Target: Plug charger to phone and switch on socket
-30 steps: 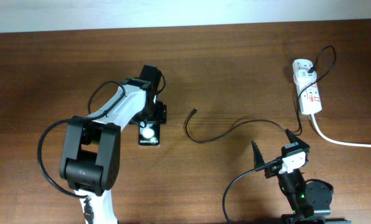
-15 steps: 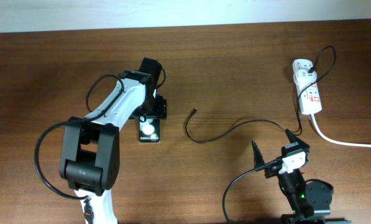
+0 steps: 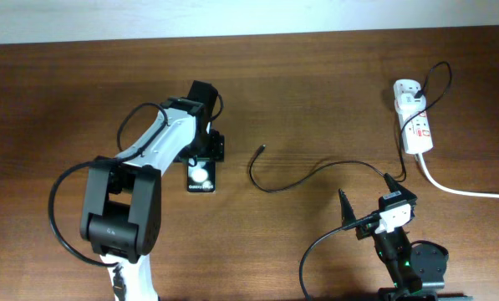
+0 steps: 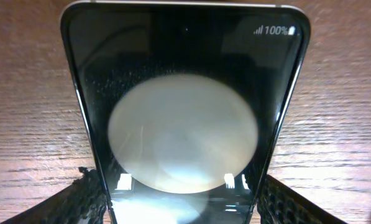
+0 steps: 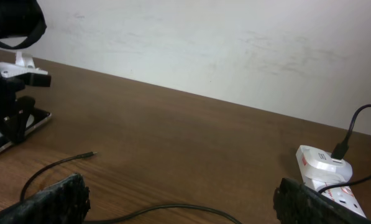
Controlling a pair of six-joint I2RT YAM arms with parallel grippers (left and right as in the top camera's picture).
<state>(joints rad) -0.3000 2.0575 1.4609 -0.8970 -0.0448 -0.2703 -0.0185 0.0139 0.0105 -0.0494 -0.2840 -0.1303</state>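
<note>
Dark brown wooden table (image 3: 316, 92) backed by a pale wall (image 5: 235, 43).
The tabletop shows fine grain running side to side and a soft sheen; the off-white, faintly smudged wall meets its far edge in a straight line in the overhead view.

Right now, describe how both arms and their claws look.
The left arm has boxy glossy black joint housings, a white link and a loose black cable looping alongside. Its black left claw has rough-textured fingertips. The right arm is black, with a small green light low down and a white block at the wrist; the right claw has two pointed black fingers.
</note>
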